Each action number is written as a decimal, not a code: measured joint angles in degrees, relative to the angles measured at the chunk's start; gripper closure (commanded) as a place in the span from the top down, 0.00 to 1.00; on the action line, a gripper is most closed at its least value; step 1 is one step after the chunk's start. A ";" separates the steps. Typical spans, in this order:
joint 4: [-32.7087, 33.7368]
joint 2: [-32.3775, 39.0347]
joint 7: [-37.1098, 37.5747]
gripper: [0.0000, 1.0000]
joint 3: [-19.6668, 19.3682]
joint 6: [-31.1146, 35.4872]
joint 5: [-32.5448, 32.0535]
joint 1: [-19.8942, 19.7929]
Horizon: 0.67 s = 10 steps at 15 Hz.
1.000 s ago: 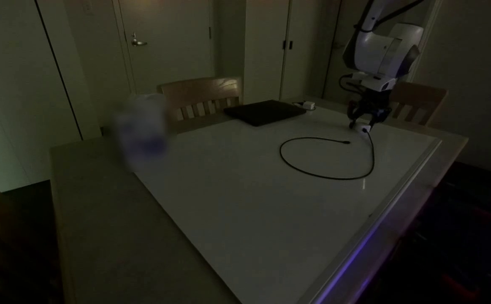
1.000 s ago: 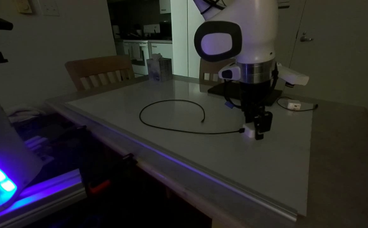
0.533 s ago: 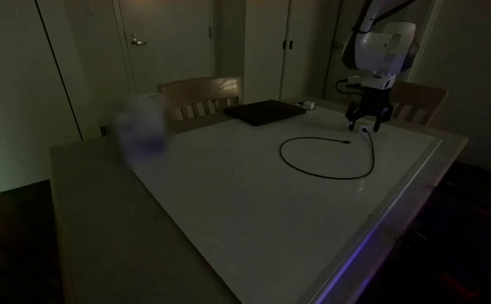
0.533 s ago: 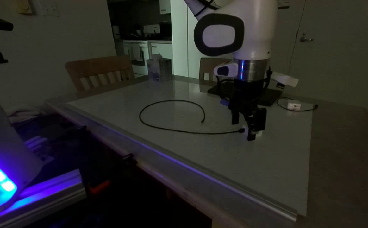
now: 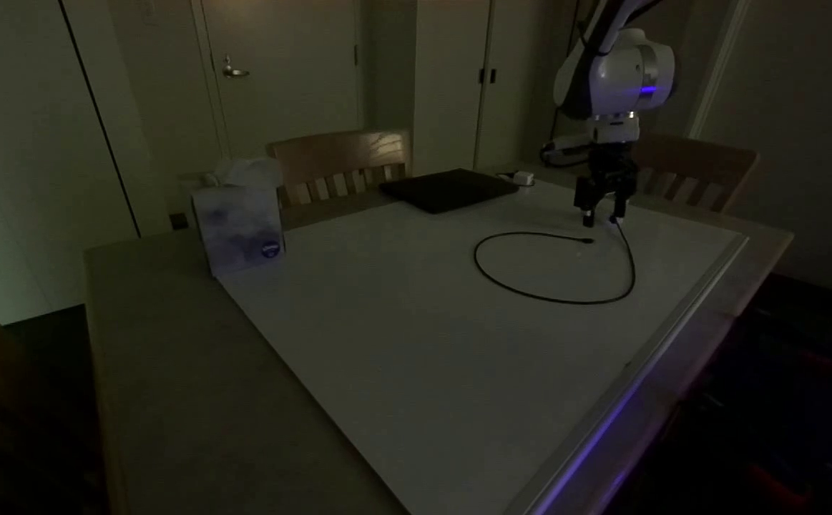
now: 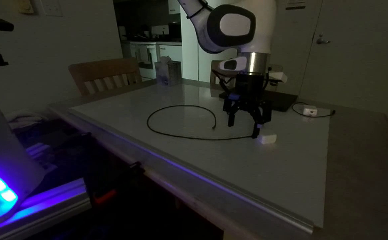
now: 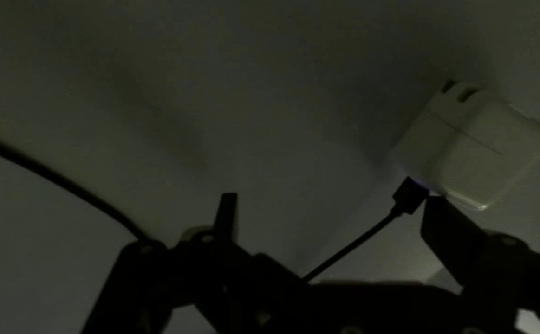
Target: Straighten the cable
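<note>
The black cable (image 5: 577, 303) lies in a wide open loop on the white board in both exterior views. Its free end (image 6: 214, 127) points into the loop, while the far end meets a pale plug (image 6: 268, 138). In the wrist view the plug (image 7: 478, 148) sits beyond the right finger, with the cable's dark connector (image 7: 410, 196) against it. My gripper (image 7: 332, 195) stands open just beside the plug, holding nothing. A stretch of cable (image 7: 351, 246) runs below the spread jaws and vanishes behind the gripper body. Whether the right fingertip touches the connector, I cannot tell.
A flat dark pad (image 5: 448, 192) lies at the board's far edge. Near it sits a white adapter (image 6: 310, 111) with a short cord. A tissue box (image 5: 240, 229) stands on a table corner. Wooden chairs (image 6: 105, 71) surround the table. A raised rail (image 6: 214, 181) edges the board.
The jaws, earlier around the plug, have spread apart. The gripper has then shifted off the plug toward the cable's loop and turned. Plug and cable look nearly unmoved.
</note>
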 measured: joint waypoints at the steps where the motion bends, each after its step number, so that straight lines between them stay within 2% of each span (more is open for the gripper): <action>1: 0.35 -1.04 -0.43 1.00 2.36 0.08 -3.23 -1.76; 4: 0.65 -3.95 -3.74 1.00 8.96 0.32 -10.63 -7.34; 6: 0.64 -5.32 -7.08 1.00 12.94 0.55 -13.07 -11.26; 7: 0.66 -5.66 -7.05 1.00 14.13 0.57 -13.79 -12.59; 10: 0.65 -5.69 -5.81 1.00 14.65 0.57 -14.77 -13.13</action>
